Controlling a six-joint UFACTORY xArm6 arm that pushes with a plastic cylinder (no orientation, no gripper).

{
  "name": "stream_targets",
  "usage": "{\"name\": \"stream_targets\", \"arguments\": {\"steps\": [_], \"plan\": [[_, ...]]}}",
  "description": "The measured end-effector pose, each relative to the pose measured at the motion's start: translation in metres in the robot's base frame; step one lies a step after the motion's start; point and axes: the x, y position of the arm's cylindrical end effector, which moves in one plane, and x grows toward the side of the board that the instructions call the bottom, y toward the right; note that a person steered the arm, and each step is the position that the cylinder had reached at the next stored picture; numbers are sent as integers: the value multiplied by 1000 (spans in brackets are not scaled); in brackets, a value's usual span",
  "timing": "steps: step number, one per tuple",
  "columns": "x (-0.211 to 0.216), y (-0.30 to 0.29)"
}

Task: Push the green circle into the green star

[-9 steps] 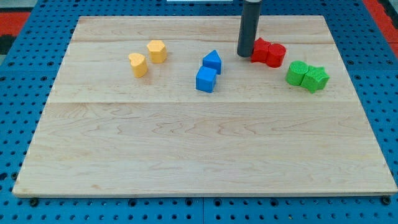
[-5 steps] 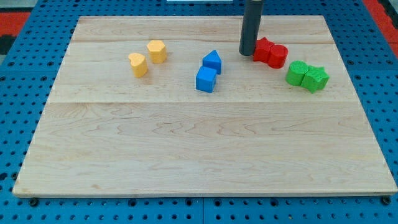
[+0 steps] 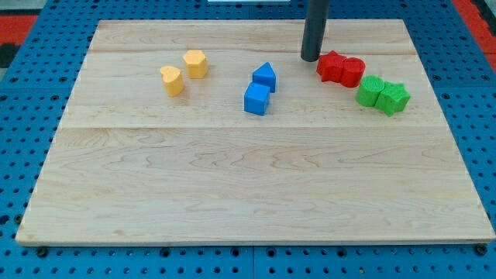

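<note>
The green circle (image 3: 370,91) and the green star (image 3: 394,98) sit touching each other at the view's right on the wooden board (image 3: 248,186). My tip (image 3: 311,58) is up and to the left of them, just left of the two red blocks (image 3: 340,68), which lie between my tip and the green pair. The rod rises out of the view's top.
A blue block with a pointed top (image 3: 265,76) and a blue cube (image 3: 256,99) sit near the board's middle top. Two yellow blocks (image 3: 184,71) sit at the upper left. Blue pegboard surrounds the board.
My tip has moved a little up and to the right. The red blocks have shifted slightly to the right. The green blocks have not moved.
</note>
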Motion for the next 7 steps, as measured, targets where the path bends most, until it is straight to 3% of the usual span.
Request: {"name": "stream_targets", "arguments": {"steps": [2,4,5,6,7], "plan": [[34,60],[3,65],[12,129],[36,136],[14,149]]}}
